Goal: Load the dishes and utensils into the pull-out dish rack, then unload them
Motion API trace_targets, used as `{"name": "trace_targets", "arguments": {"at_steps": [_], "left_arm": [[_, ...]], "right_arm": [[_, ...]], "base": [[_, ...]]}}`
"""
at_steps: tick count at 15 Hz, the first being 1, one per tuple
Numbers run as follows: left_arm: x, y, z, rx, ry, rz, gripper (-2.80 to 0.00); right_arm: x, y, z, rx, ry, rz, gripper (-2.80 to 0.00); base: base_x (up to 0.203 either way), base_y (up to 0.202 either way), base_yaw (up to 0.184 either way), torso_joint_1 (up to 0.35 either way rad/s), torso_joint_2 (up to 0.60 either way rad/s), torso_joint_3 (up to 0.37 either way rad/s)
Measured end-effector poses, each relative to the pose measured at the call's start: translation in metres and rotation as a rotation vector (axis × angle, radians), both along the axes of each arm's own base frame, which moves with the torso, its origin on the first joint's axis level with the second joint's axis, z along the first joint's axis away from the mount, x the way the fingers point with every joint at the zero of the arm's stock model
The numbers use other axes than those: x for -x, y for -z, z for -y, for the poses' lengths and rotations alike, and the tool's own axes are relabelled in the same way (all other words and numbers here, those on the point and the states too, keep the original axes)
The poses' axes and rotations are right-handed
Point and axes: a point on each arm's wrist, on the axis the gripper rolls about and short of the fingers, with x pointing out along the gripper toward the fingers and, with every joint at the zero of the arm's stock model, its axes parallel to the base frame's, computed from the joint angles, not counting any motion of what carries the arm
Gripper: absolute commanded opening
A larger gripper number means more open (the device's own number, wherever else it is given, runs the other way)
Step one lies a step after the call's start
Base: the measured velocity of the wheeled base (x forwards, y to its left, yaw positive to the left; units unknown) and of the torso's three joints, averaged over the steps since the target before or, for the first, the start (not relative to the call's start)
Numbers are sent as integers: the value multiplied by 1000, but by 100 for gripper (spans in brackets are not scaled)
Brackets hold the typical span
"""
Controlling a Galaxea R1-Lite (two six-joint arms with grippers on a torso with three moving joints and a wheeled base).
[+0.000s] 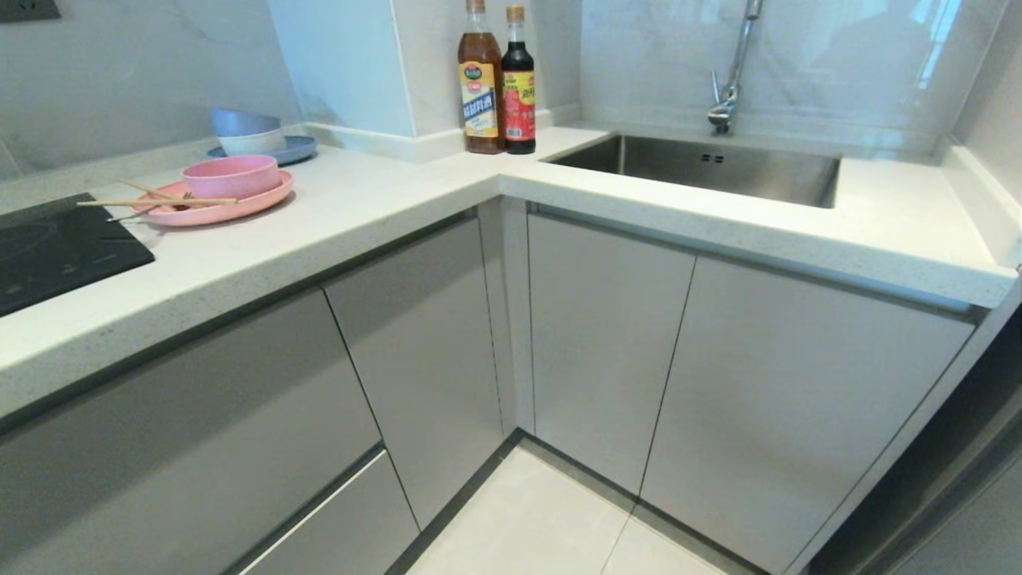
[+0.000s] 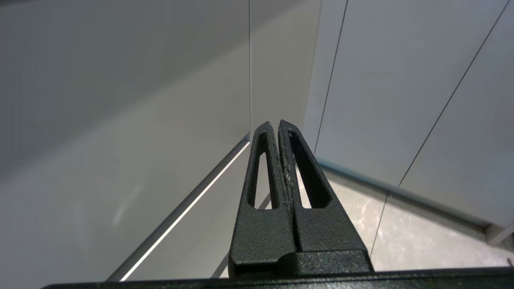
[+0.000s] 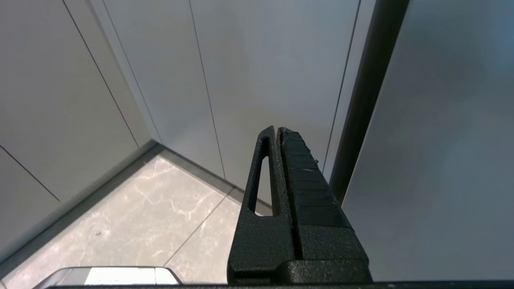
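On the white counter at the left, a pink bowl [image 1: 231, 175] sits on a flat pink plate [image 1: 239, 208]. Wooden chopsticks [image 1: 152, 202] lie across the plate's left rim, with a thin metal utensil [image 1: 136, 212] beside them. The pull-out dish rack is out of view; only shut grey cabinet fronts show. Neither arm appears in the head view. My left gripper [image 2: 275, 125] is shut and empty, hanging low before the cabinet fronts. My right gripper [image 3: 277, 130] is also shut and empty, near the floor corner.
A blue plate [image 1: 295, 148] holding stacked blue and white bowls [image 1: 246, 130] stands behind the pink dishes. Two sauce bottles [image 1: 497, 80] stand at the counter's corner. A steel sink [image 1: 703, 168] with tap lies to the right, a black hob [image 1: 56, 251] at far left.
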Motion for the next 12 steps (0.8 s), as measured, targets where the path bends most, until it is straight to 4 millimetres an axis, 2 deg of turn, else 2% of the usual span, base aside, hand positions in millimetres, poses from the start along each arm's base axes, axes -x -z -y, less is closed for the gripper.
{"name": "trace_targets", "arguments": {"at_steps": [8,12], "left_arm": [[0,0,0,2,0,2,-280],[0,0,0,8,-3,3,-280]], "right_arm": [[0,0,0,0,0,0,-280],[0,0,0,0,0,0,-280]], "base": [[0,0,0,2,4,203],[0,0,0,2,3,85]]}}
